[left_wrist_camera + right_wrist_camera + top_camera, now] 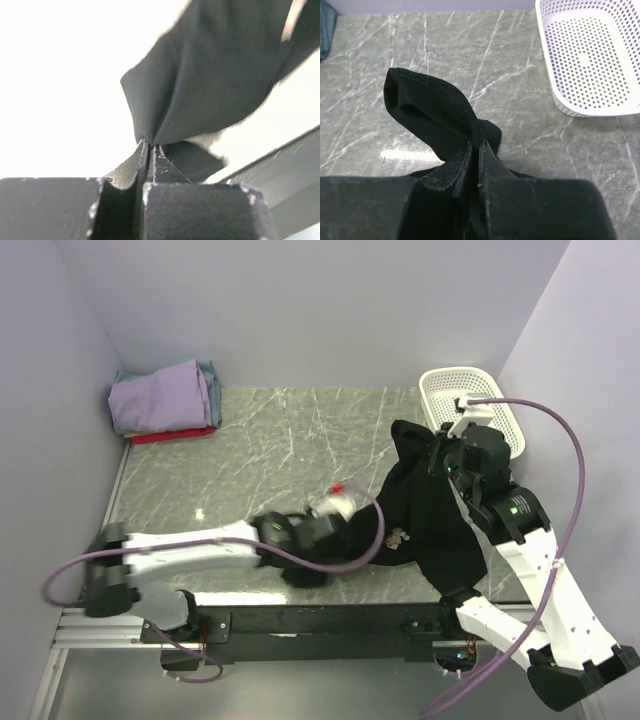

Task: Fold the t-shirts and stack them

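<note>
A black t-shirt (430, 505) hangs stretched between my two grippers over the right side of the table, a small pink-and-white print (400, 537) showing near its lower edge. My right gripper (438, 448) holds the far end; in the right wrist view it (479, 144) is shut on a bunched fold of the black cloth (427, 107). My left gripper (348, 508) is at the shirt's near left side, and in the left wrist view it (150, 146) is shut on a corner of the black cloth (215, 75). Folded lavender (162, 395), teal (207, 370) and red (172, 437) t-shirts are stacked at the back left.
A white mesh basket (480, 390) stands at the back right, close behind my right gripper, and appears in the right wrist view (555, 85). Walls close in the marble table (270, 440) on the left, back and right. A black rail (320, 620) runs along the near edge.
</note>
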`<act>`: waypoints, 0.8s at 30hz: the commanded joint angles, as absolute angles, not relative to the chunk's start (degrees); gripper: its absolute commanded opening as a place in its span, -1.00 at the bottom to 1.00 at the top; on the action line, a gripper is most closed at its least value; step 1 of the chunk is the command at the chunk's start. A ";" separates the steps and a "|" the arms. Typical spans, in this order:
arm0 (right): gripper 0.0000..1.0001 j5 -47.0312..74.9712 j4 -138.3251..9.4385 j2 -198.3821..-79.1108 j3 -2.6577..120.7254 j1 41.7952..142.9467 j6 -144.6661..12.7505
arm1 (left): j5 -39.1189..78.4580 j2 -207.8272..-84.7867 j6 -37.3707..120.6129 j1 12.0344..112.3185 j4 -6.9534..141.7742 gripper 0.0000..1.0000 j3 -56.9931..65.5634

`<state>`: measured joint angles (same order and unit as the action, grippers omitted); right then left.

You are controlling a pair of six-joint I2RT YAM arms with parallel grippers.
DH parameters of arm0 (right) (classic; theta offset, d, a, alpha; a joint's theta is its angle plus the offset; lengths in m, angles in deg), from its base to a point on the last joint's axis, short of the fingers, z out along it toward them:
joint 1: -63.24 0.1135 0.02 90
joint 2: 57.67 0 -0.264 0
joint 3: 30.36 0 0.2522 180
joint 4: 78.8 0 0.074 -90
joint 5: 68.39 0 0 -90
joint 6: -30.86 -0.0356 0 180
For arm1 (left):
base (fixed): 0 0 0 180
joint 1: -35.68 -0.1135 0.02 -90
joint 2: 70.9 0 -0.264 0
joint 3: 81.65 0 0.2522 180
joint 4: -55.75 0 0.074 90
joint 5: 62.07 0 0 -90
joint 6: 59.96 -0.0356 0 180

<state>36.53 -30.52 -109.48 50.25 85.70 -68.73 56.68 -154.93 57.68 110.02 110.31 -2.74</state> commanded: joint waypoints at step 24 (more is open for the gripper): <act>-0.82 36.99 -31.38 -103.98 55.82 85.22 -68.46 | 71.00 -134.54 60.63 101.95 145.10 -0.99 20.36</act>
<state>36.75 -28.94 -104.41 53.40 85.70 -68.71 69.40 -136.72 59.49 102.31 141.46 17.04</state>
